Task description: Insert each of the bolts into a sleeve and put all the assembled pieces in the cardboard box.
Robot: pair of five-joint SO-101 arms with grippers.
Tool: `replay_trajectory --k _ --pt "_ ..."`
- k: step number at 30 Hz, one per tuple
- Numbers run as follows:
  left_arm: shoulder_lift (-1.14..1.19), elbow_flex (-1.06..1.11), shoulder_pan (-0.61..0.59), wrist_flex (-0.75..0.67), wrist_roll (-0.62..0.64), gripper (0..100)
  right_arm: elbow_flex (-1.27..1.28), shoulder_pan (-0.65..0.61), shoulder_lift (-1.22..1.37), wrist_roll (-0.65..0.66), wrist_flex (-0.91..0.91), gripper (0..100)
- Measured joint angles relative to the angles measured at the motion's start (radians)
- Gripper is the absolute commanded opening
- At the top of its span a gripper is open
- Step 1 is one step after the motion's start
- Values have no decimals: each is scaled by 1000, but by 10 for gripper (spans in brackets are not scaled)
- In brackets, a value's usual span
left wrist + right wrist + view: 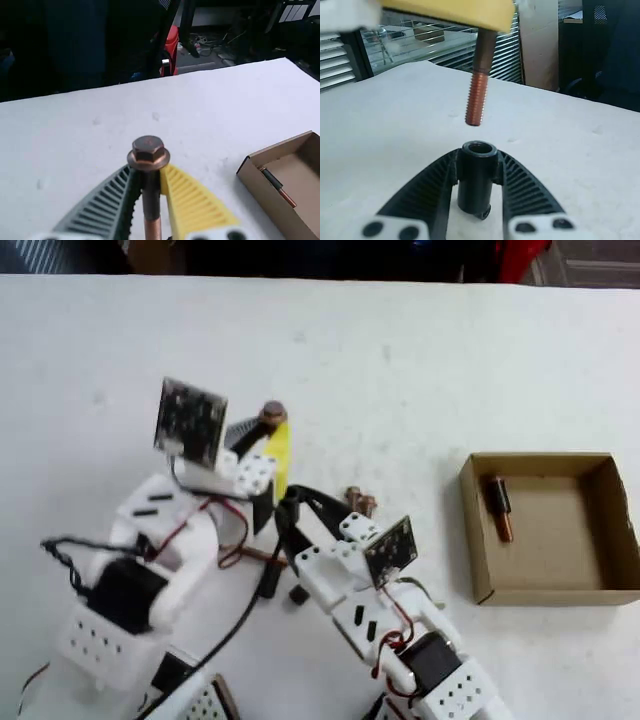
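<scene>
One finished piece, a dark sleeve with a copper bolt through it (499, 508), already lies in the brown cardboard box (560, 540). The second one is in work, I think. The left gripper (148, 170) pinches a copper hex-head bolt (148, 150) and holds it upright, thread down. The bolt's tip is just above the mouth of the short black cylindrical sleeve (476, 192) and not yet inside. The right gripper (477, 160) is clamped around this sleeve. Another copper bolt (358, 501) waits on the white table (400, 360) near the right arm, so insertion and boxing are left.
</scene>
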Motion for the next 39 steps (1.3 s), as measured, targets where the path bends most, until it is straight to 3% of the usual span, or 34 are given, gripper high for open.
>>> replay_trajectory --k 11,39 --pt "-307 308 38 -210 2 20 0 -2 2 0 8 16" --pt "-330 350 75 -176 0 20 0 -2 2 69 8 16"
